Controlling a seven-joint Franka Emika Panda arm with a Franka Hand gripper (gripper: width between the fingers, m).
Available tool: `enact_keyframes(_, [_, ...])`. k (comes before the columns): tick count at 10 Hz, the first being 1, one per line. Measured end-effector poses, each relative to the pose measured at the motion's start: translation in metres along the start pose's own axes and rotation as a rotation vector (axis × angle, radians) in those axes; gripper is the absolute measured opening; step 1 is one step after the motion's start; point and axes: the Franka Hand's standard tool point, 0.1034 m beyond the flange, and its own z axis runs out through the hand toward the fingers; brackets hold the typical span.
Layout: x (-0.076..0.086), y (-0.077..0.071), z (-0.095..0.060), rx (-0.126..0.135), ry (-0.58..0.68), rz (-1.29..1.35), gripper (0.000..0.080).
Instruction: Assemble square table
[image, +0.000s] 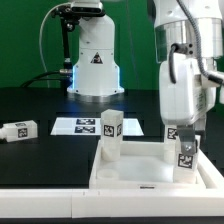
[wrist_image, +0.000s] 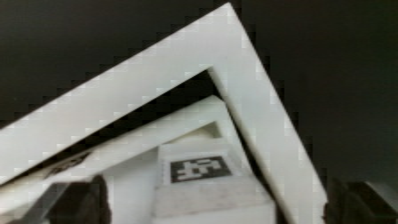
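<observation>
Right now the gripper (image: 183, 133), opening, lets go of a leg (image: 185, 152) set in the square top's (image: 140, 175) four-o'clock corner socket; next, I'd guess, comes twisting it tight, keeping it upright.

A black table (image: 40, 105) fills the scene under even light, the background beyond green.

Exterior view faces the table top (image: 150, 172) frontally; wrist view (very near) shares its corner.
</observation>
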Motion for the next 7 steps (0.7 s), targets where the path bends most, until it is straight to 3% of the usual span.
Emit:
enact_keyframes(1, [-0.0022, -0.0088, -0.0163, 0.02, -0.022, -0.007, 0.0631])
enact_keyframes(2, [-0.0019, -0.0142, -0.0232, 0.03, -0.032, -0.003, 0.0646])
enact_keyframes(7, [-0.0011, -0.0094, -0.0158, 0.021, -0.024, -0.01, 0.0649])
